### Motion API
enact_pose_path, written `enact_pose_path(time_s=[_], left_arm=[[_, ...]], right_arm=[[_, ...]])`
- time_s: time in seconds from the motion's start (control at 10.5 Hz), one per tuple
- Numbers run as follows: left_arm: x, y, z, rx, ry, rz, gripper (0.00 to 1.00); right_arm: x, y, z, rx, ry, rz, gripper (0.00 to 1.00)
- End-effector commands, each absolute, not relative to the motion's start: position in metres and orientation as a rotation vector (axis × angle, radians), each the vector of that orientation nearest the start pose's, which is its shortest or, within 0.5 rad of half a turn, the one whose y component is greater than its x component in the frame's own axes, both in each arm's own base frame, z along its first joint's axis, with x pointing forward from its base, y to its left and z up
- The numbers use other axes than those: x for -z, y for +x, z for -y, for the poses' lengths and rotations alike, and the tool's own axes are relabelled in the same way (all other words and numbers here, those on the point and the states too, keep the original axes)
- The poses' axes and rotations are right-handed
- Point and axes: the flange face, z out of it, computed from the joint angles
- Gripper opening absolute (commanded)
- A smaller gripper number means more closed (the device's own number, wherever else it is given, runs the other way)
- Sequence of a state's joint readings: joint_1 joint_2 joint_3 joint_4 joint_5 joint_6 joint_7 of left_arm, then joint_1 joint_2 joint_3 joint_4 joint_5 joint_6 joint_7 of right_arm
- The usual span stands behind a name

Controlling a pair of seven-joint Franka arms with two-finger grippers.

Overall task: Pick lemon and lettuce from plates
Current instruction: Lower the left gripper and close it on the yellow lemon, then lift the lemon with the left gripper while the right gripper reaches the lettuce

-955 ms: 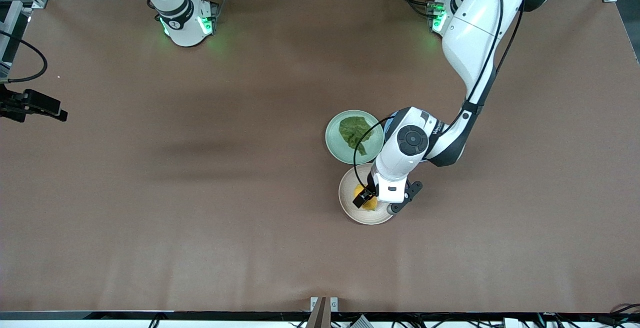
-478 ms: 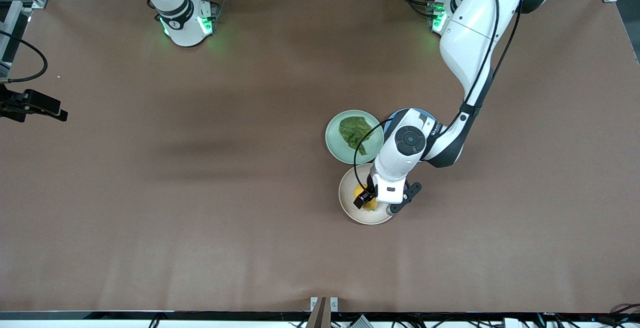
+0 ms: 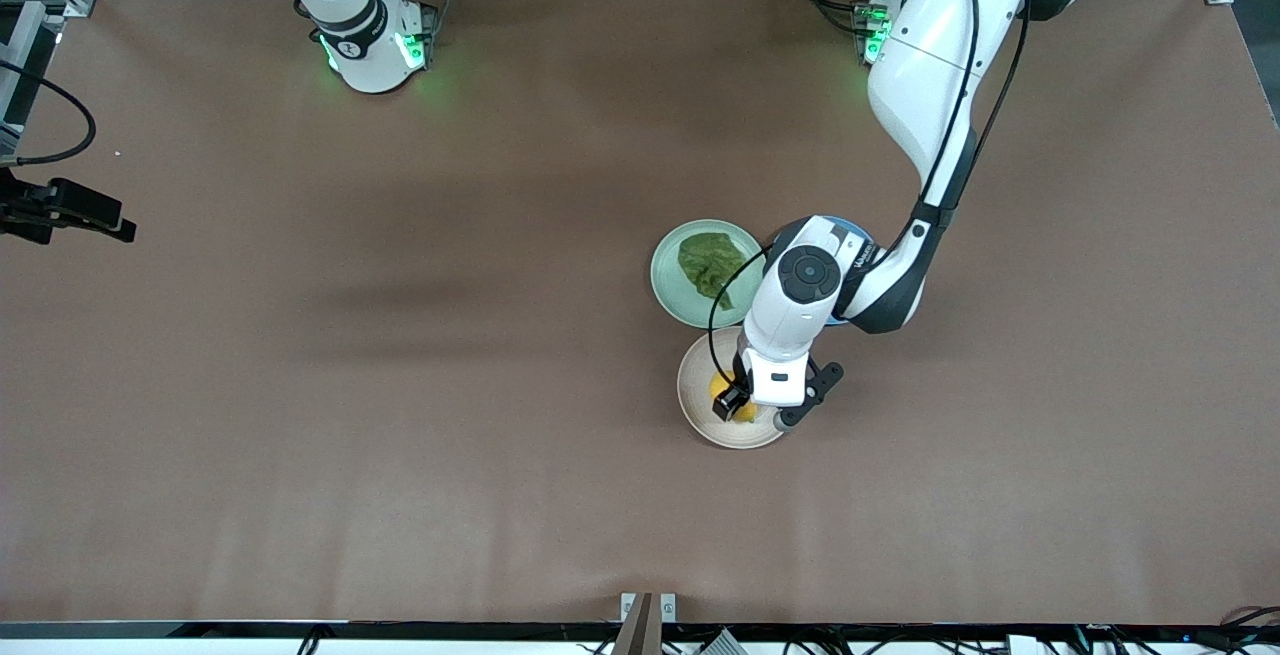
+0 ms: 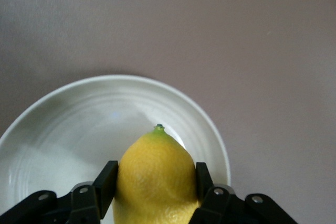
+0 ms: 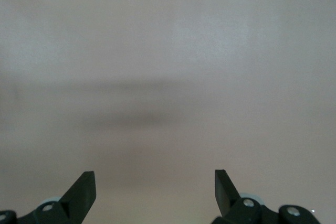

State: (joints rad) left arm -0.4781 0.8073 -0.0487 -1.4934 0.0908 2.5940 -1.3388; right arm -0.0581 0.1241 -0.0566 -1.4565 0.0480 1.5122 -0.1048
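the left claw [image 4: 155, 192] gripped the lemon [image 4: 155, 174] on the cream plate [image 4: 63, 129]. the right claw [image 5: 155, 190] waited with fingers spread over bare bench [image 5: 168, 51].

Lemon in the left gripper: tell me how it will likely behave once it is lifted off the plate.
The lemon looks firm and smooth, so it should probably keep its shape. The left gripper pinches its rounded sides, so it may slip or swivel. If dropped on the cream plate, its oval form would likely roll.
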Motion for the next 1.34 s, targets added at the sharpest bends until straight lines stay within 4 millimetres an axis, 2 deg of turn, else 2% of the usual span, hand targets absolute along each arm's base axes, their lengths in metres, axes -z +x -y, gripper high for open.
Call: enact_pose_path(time_s=[0.0, 0.19, 0.29, 0.38, 0.48, 0.57, 0.67, 0.86, 1.05, 1.15, 1.24], left_arm=[[-0.265, 0.648, 0.362, 0.4, -3.089, 1.253, 0.0], [-0.296, 0.649, 0.345, 0.398, -3.065, 1.171, 0.0], [-0.311, 0.651, 0.326, 0.371, -3.053, 1.096, 0.0], [-0.324, 0.65, 0.307, 0.343, -3.044, 1.025, 0.0], [-0.331, 0.648, 0.288, 0.317, -3.038, 0.972, 0.0], [-0.334, 0.645, 0.272, 0.284, -3.032, 0.912, 0.0], [-0.334, 0.638, 0.252, 0.241, -3.028, 0.816, 0.0], [-0.339, 0.625, 0.203, 0.194, -3.038, 0.674, 0.0], [-0.339, 0.614, 0.156, 0.15, -3.042, 0.548, 0.0], [-0.338, 0.611, 0.136, 0.134, -3.046, 0.498, 0.0], [-0.337, 0.613, 0.116, 0.121, -3.048, 0.443, 0.0]], right_arm=[[-0.608, 0.575, 0.056, -0.088, -3.085, -0.01, 1.0], [-0.607, 0.575, 0.055, -0.093, -3.083, -0.007, 1.0], [-0.608, 0.576, 0.051, -0.088, -3.083, 0.002, 1.0], [-0.608, 0.577, 0.04, -0.088, -3.085, -0.005, 1.0], [-0.609, 0.578, 0.02, -0.095, -3.087, -0.063, 1.0], [-0.609, 0.578, -0.004, -0.101, -3.089, -0.087, 1.0], [-0.608, 0.577, -0.03, -0.106, -3.092, -0.038, 1.0], [-0.605, 0.576, -0.082, -0.1, -3.094, 0.0, 1.0], [-0.595, 0.573, -0.156, -0.08, -3.099, -0.112, 1.0], [-0.58, 0.57, -0.199, -0.088, -3.105, -0.124, 1.0], [-0.561, 0.566, -0.249, -0.078, -3.106, -0.154, 1.0]])
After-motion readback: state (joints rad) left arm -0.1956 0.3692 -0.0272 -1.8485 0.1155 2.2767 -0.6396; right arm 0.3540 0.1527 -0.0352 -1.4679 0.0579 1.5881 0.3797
